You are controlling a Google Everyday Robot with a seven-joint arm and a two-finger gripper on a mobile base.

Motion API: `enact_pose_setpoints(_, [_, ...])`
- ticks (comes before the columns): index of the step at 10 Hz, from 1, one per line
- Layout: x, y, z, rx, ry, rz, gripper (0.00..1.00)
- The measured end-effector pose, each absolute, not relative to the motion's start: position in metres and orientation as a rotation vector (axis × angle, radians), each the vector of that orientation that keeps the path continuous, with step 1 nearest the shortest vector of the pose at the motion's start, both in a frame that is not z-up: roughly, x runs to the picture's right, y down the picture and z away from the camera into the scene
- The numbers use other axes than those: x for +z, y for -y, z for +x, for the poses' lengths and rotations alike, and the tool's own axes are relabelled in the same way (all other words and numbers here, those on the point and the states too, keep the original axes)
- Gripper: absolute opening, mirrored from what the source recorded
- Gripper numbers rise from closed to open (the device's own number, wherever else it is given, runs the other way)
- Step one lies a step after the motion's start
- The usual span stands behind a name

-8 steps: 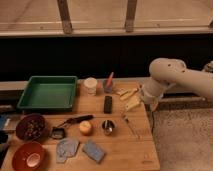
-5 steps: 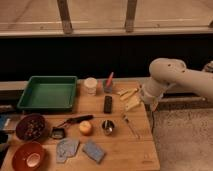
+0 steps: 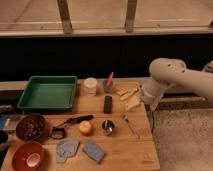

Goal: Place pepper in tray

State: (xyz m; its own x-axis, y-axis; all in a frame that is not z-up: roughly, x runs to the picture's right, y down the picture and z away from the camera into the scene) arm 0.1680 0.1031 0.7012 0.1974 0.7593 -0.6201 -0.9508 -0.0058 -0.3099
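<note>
Currently: pepper (image 3: pixel 109 78) slim, red-orange, tapering, standing tilted just beside white cup (image 3: pixel 90 85) near the back of the table (image 3: pixel 125 146), outside tray | tray (image 3: pixel 49 78) green, rectangular, back-left | gripper (image 3: pixel 151 103) high above table's right edge, fingers spread wide, holding nothing

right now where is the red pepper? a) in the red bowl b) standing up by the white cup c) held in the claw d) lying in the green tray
b: the pepper sticks up just right of the white cup, outside the tray; the claw hangs at the right edge of the table, apart from it.
</note>
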Motion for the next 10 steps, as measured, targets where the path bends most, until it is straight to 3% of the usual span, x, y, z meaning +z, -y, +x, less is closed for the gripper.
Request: enact_pose_setpoints(10, [0.7039, -0.0976, 0.1678, 1.377, -0.301, -0.778, 0.8])
